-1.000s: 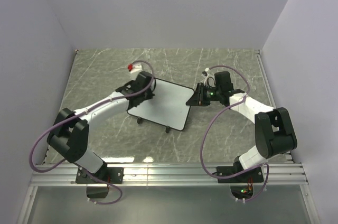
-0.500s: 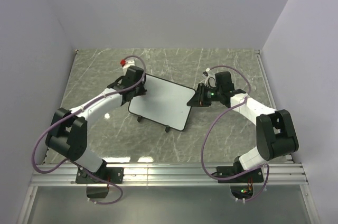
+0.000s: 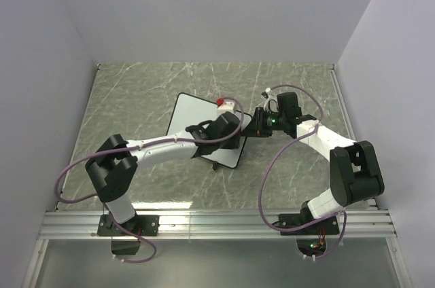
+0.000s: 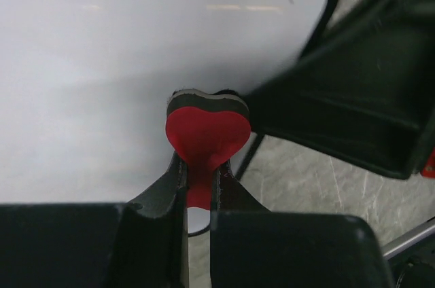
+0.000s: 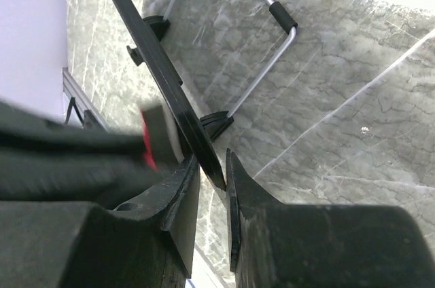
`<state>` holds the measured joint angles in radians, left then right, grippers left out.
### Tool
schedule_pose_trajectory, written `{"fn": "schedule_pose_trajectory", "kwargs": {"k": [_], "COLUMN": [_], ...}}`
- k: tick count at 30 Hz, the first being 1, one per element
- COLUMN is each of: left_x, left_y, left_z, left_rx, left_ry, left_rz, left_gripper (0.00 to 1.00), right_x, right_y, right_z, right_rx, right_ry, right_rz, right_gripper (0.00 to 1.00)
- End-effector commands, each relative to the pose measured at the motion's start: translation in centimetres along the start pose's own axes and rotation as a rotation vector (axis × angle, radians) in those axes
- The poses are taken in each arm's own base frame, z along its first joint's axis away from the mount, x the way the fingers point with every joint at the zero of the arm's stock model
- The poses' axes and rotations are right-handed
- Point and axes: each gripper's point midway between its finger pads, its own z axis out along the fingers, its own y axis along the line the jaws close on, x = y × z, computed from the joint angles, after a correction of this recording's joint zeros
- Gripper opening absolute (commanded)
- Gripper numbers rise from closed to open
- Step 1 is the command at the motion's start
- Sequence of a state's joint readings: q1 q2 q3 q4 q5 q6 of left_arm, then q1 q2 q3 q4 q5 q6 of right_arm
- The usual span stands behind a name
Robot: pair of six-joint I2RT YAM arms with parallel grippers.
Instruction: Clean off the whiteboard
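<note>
the whiteboard (image 3: 192,115) stands on the marbled tabletop (image 3: 136,91) on its small black feet (image 5: 215,122), and one thin black-framed edge of it runs straight into the right claw (image 5: 211,166). that claw is pressed together on the edge, so the board reaches away from it toward the left arm's side. just beside the right claw, on the board's white face, the left claw (image 4: 197,174) pinches the stem of a red heart-shaped eraser (image 4: 207,135), whose dark felt layer meets the board near the rounded corner closest to the right claw. only one small dark mark shows on the white surface in the left wrist view, though part of it is hidden under the arm in the top view. the board looks light, stiff and thin, with a smooth glossy face that a pad would slide over easily. judging by that, and by the narrow feet and the wire prop (image 5: 266,70) seen behind it from the right claw, it would probably skate or tip under a sideways push unless braced. the frame edge is the sensible place to hold it, as the right claw does, since the face offers nothing to grip. the main risk is the board twisting about that single pinch point as strokes move farther from the right claw.
</note>
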<state>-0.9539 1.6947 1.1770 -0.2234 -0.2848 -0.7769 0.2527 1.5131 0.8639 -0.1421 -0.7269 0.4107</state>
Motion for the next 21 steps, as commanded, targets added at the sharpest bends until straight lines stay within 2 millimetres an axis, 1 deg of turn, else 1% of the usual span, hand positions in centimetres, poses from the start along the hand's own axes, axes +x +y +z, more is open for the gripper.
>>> {"fn": "schedule_pose_trajectory", "kwargs": {"k": [1, 5, 7, 8, 9, 10, 12, 14, 16, 19, 21], "left_x": [0.7, 2.1, 2.6, 2.4, 2.8, 2.6, 2.0, 1.2, 0.8, 1.5, 2.7], "left_y": [-3.1, -4.1, -4.0, -3.9, -3.4, -3.0, -1.5, -0.5, -0.3, -0.4, -0.3], "left_z": [0.1, 0.0, 0.2, 0.2, 0.3, 0.3, 0.2, 0.0, -0.3, 0.0, 0.3], "left_rx": [0.064, 0.062, 0.046, 0.027, 0.004, -0.016, -0.093, -0.143, -0.150, -0.144, -0.146], "left_ry": [-0.005, 0.001, 0.006, -0.008, 0.001, -0.009, -0.041, -0.082, -0.096, -0.084, -0.063], "left_rz": [-0.021, -0.016, -0.010, -0.020, -0.017, -0.021, -0.015, -0.007, -0.001, -0.002, 0.010], "left_gripper": [0.00, 0.00, 0.00, 0.00, 0.00, 0.00, 0.00, 0.00, 0.00, 0.00, 0.00], "right_x": [0.1, -0.3, -0.5, -0.6, -0.7, -0.7, -0.8, -0.8, -0.7, -0.8, -1.1], "right_y": [-1.4, -1.1, -1.0, -1.0, -0.9, -0.9, -0.7, -0.7, -0.7, -0.6, -0.5], "right_z": [-0.1, -0.1, -0.1, -0.1, -0.1, -0.1, -0.2, -0.2, -0.3, -0.2, -0.1], "right_rx": [0.076, 0.079, 0.082, 0.082, 0.083, 0.084, 0.080, 0.080, 0.084, 0.080, 0.075], "right_ry": [0.012, 0.021, 0.026, 0.026, 0.028, 0.027, 0.030, 0.030, 0.032, 0.031, 0.024], "right_rz": [0.060, 0.047, 0.041, 0.039, 0.038, 0.035, 0.036, 0.032, 0.035, 0.043, 0.047], "right_gripper": [0.00, 0.00, 0.00, 0.00, 0.00, 0.00, 0.00, 0.00, 0.00, 0.00, 0.00]}}
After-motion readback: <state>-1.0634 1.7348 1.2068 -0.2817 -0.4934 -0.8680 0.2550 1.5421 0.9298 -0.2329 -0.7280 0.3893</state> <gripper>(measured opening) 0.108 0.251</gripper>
